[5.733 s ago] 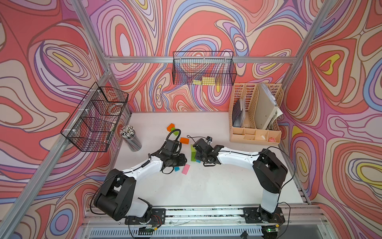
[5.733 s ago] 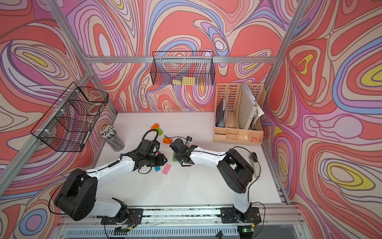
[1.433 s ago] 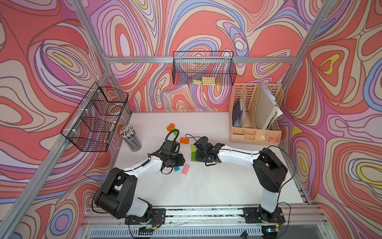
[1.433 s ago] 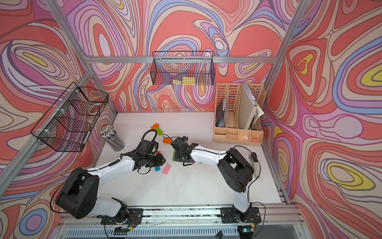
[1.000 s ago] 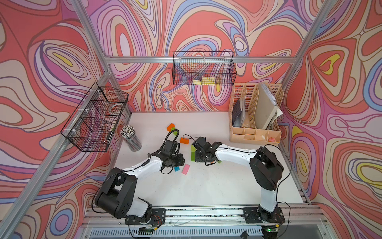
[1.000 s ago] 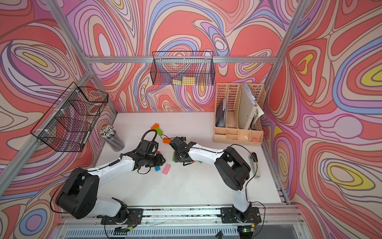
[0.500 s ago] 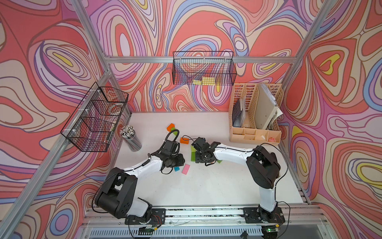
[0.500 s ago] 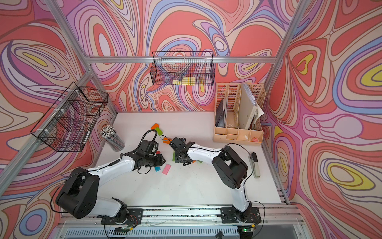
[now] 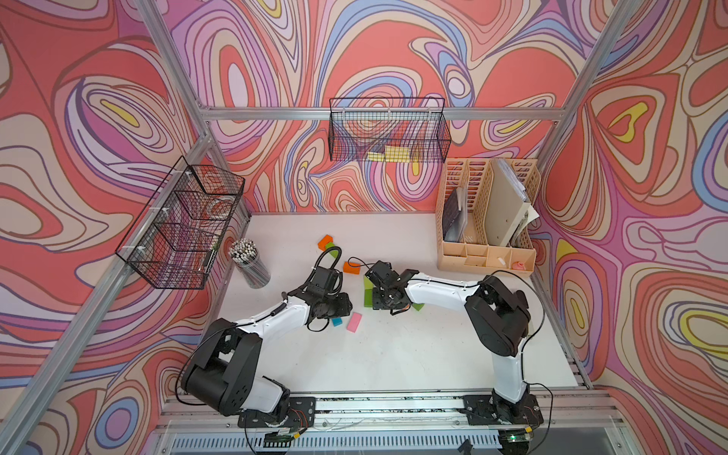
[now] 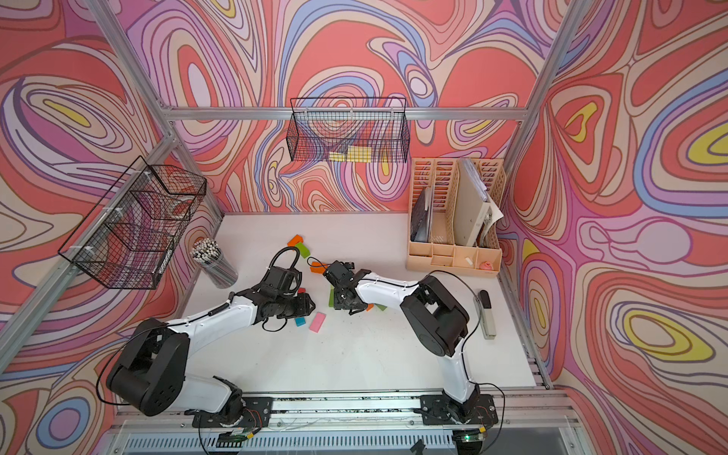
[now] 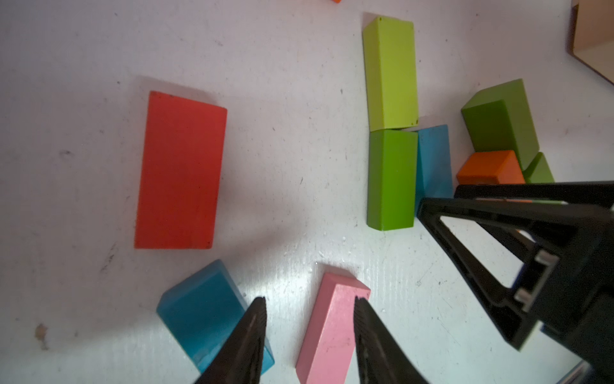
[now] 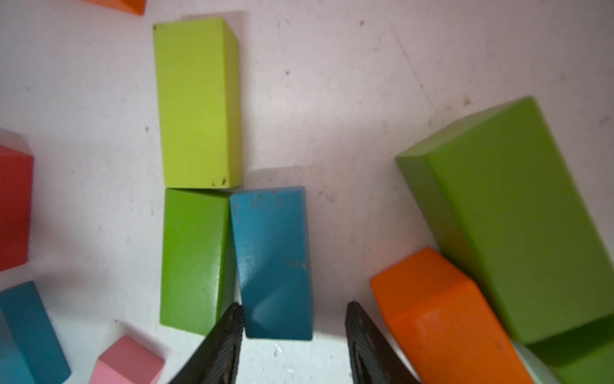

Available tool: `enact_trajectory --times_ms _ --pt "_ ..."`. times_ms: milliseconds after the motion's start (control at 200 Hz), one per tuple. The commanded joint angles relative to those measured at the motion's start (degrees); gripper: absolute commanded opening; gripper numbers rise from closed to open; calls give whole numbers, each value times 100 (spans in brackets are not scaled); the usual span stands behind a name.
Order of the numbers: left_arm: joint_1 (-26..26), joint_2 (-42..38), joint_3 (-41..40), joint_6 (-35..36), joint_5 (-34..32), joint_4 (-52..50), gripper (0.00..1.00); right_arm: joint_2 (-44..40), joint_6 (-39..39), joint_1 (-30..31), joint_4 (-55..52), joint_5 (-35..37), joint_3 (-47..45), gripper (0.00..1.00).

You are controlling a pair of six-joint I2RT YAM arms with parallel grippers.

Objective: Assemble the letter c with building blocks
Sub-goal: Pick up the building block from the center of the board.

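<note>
Building blocks lie loose on the white table (image 9: 394,354). In the right wrist view a lime block (image 12: 199,103) and a green block (image 12: 192,259) lie end to end, with a blue block (image 12: 272,262) against the green one. My right gripper (image 12: 294,319) is open around the blue block's near end; one finger touches its corner and the other stands apart. An orange block (image 12: 442,316) and a large green block (image 12: 518,216) lie beside it. My left gripper (image 11: 309,319) is open over a pink block (image 11: 332,325), with a blue block (image 11: 202,309) and a red block (image 11: 179,169) nearby.
Two orange blocks (image 9: 350,267) (image 9: 325,241) and a green one (image 9: 333,252) lie farther back. A pencil cup (image 9: 252,264) stands at the left, a beige desk organizer (image 9: 486,220) at the back right. Wire baskets (image 9: 388,130) (image 9: 185,224) hang on the walls. A stapler (image 10: 486,315) lies at the right.
My right gripper has turned and come down onto the blue block and its jaws have narrowed a little. The left arm has not moved.
</note>
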Motion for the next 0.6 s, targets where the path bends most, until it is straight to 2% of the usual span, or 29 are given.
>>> enact_trajectory --times_ms 0,215,346,596 --pt "27 93 -18 2 -71 -34 46 155 -57 -60 68 31 108 52" --pt "38 128 -1 5 -78 -39 46 200 -92 -135 130 30 143 51" --pt "39 144 -1 12 -95 -43 46 264 -166 -169 125 26 222 44" --pt "49 172 6 24 -108 -52 46 360 -241 -234 136 31 288 40"
